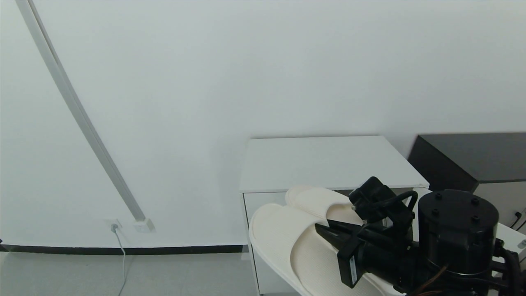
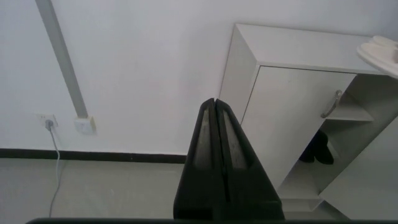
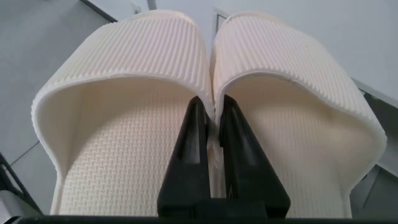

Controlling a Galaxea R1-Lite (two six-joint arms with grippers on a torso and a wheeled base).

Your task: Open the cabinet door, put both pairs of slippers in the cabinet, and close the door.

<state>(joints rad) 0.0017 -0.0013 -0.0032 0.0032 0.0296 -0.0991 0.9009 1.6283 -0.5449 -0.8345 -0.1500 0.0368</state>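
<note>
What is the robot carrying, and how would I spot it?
Find the white cabinet against the wall. Before it, the right claw pinches a pair of cream slippers side by side. Their ribbed fabric sets them apart from the smooth cabinet.

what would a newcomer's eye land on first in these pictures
The pair of cream slippers, pinched side by side by the right end effector, close before the white cabinet. Next, the cabinet door standing open on its shelves, with something dark inside. The left end effector is shut on nothing.
</note>
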